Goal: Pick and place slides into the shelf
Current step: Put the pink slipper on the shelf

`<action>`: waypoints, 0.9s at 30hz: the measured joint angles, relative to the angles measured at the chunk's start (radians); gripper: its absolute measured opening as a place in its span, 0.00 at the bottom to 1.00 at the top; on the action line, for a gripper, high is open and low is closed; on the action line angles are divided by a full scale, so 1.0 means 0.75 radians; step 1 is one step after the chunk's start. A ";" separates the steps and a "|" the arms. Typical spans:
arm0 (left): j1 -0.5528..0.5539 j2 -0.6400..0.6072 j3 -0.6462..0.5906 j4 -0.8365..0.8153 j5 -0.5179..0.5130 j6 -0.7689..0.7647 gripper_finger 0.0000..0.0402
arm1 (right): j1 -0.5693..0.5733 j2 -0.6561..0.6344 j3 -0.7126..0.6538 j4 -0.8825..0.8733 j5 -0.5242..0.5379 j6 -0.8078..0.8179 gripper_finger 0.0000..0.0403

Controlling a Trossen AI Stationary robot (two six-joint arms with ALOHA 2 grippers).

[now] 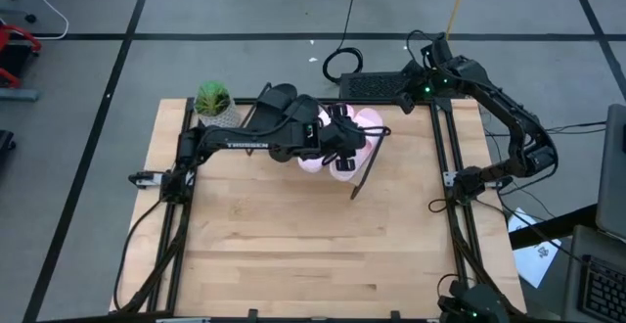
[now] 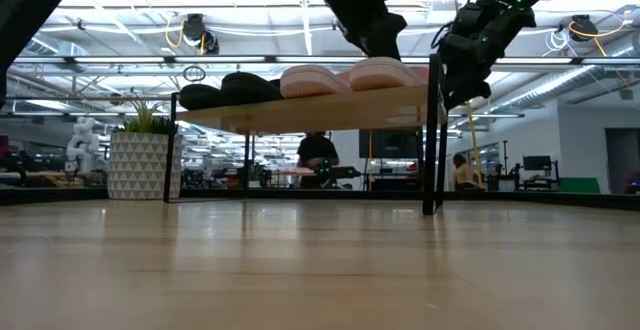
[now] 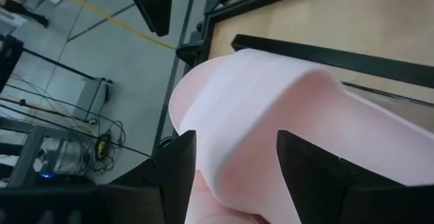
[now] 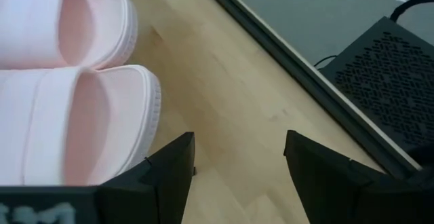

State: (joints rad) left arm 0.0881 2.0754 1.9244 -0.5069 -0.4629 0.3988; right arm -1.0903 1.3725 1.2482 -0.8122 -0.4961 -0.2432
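The shelf [image 2: 330, 107], a slanted wood board on a thin black frame, stands at the table's far side. On it rest two black slides [image 2: 225, 89] to the left and two pale pink slides [image 2: 312, 80] to the right, soles down. My left gripper [image 3: 237, 139] is open and hangs just over the strap of the right pink slide [image 3: 271, 95], one finger above each side of it; from overhead it [image 1: 342, 145] covers most of the pink pair. My right gripper [image 4: 241, 142] is open and holds nothing, off the shelf's right end near the table's far right corner [image 1: 419, 83]. My left gripper comes slanting down over the right pink slide's strap [image 3: 237, 108] with its fingers spread across it. I cannot tell whether the fingertips [image 3: 183, 146] touch the strap. The slide lies on the shelf board.
A potted plant [image 1: 213, 101] stands at the shelf's left end. A black perforated box [image 4: 386, 68] sits on the floor beyond the far right corner. Black frame rails [image 1: 452, 166] run along the table's sides. Bare wood [image 1: 313, 245] fills the near half.
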 joint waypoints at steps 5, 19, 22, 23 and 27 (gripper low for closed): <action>0.003 0.000 0.000 0.009 -0.001 0.038 0.52 | -0.013 -0.010 0.000 0.014 0.001 0.012 0.55; 0.042 0.000 0.000 0.019 0.068 0.096 0.40 | -0.013 -0.009 0.000 0.110 -0.003 0.134 0.55; 0.048 0.000 0.000 0.025 0.106 0.096 0.34 | -0.013 -0.009 0.000 0.155 -0.003 0.201 0.55; 0.050 0.000 0.000 0.026 0.115 0.097 0.32 | -0.013 -0.009 0.000 0.171 -0.003 0.221 0.55; 0.051 0.000 0.000 0.025 0.127 0.108 0.27 | -0.013 -0.009 0.000 0.223 -0.003 0.245 0.55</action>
State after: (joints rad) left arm 0.1261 2.0754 1.9244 -0.4881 -0.3676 0.4797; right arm -1.1000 1.3659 1.2483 -0.6452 -0.4987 -0.0595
